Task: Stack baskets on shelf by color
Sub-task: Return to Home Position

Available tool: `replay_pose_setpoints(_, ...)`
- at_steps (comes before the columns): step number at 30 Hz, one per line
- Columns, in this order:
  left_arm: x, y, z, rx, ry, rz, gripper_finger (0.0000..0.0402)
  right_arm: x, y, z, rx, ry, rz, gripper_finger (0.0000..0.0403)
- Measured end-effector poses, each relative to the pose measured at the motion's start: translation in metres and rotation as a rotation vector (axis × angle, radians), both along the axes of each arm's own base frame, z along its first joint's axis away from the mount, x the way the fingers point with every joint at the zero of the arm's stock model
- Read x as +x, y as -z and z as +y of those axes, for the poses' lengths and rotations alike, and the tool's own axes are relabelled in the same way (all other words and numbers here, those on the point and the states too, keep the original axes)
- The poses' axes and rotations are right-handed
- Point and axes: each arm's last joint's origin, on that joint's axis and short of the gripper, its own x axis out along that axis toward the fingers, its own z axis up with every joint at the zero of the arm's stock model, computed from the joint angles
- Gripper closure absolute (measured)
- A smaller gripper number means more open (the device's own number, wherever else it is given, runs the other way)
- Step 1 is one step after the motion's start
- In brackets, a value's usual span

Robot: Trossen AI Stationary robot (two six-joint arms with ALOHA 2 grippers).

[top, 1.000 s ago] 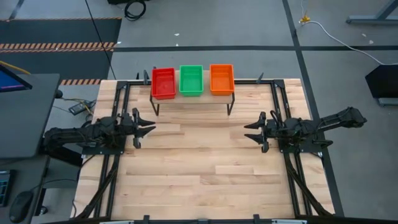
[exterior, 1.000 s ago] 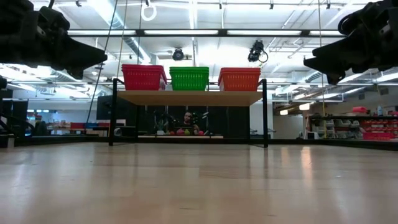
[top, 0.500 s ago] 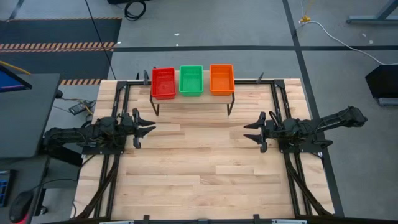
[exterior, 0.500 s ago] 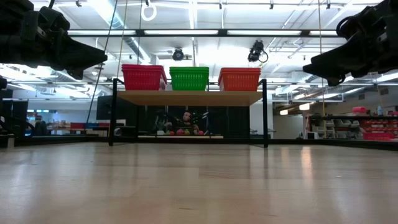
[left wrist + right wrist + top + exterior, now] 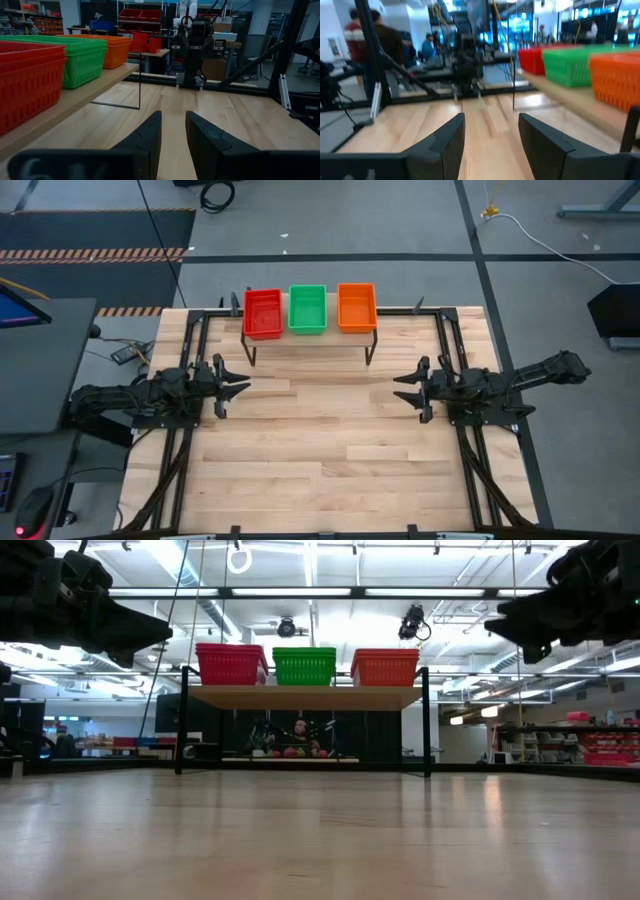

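Observation:
Three basket stacks stand side by side on the shelf (image 5: 305,697) at the table's far edge: red baskets (image 5: 263,313) on the left, green baskets (image 5: 307,308) in the middle, orange baskets (image 5: 357,307) on the right. In the left wrist view the red baskets (image 5: 27,80) show two nested rims. My left gripper (image 5: 246,385) hovers open over the table's left side, pointing right, in front of the shelf. My right gripper (image 5: 397,387) hovers open on the right side, pointing left. Both are empty.
Bare wooden tabletop (image 5: 320,440) lies between the two arms and in front of the shelf's thin black legs (image 5: 250,358). Black frame rails (image 5: 190,350) run along both table sides. People (image 5: 357,30) stand in the room beyond the table.
My right gripper has risen a little and its fingers have come closer to level; it is still open. The baskets and my left arm have kept still.

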Motion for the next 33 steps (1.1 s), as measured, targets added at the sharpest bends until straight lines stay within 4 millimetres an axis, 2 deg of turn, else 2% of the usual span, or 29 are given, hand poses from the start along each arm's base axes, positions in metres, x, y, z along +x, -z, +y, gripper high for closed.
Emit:
replay_pose_setpoints(9, 0.0, 0.001, 0.0, -0.027, 0.002, 0.004, 0.0308, -0.005, -0.009, -0.002, -0.086, 0.065, -0.083, 0.0211)
replay_pose_setpoints(22, 0.0, 0.001, 0.0, 0.007, 0.014, 0.012, 0.0308, -0.018, 0.003, -0.003, -0.042, 0.012, 0.008, 0.0211)
replay_pose_setpoints(33, 0.0, 0.0, 0.0, 0.032, 0.013, 0.005, 0.0308, -0.018, 0.004, -0.003, -0.042, -0.002, 0.016, 0.0211)
